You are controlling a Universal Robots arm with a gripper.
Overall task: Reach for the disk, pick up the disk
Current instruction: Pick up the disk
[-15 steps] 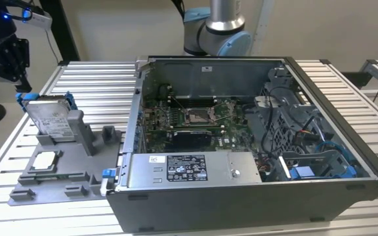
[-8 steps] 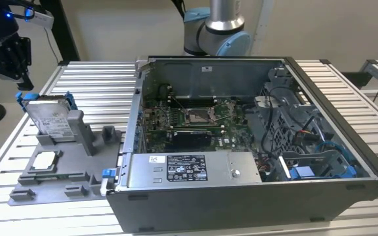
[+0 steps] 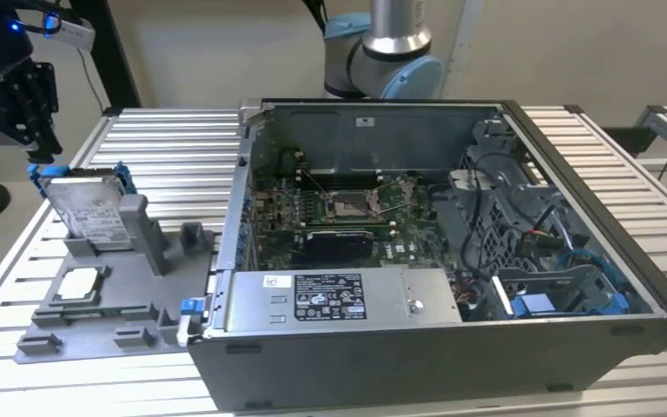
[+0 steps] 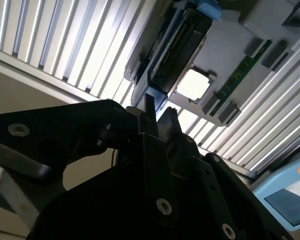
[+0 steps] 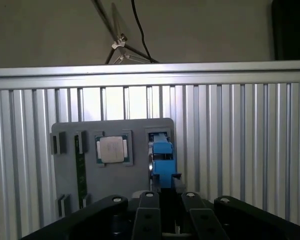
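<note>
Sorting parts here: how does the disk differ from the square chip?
The disk stands on edge, leaning in its slot; the chip lies flat in a recess. The disk is larger, rectangular, blue-framed; the chip is small, square, unframed. Both are silvery, on the grey holder.

The dark fingers [image 4: 149,106], slightly parted, point at the disk [image 4: 179,46] just beyond their tips, with a square silver chip [image 4: 194,84] beside it over the slatted tabletop [image 4: 65,35].
</note>
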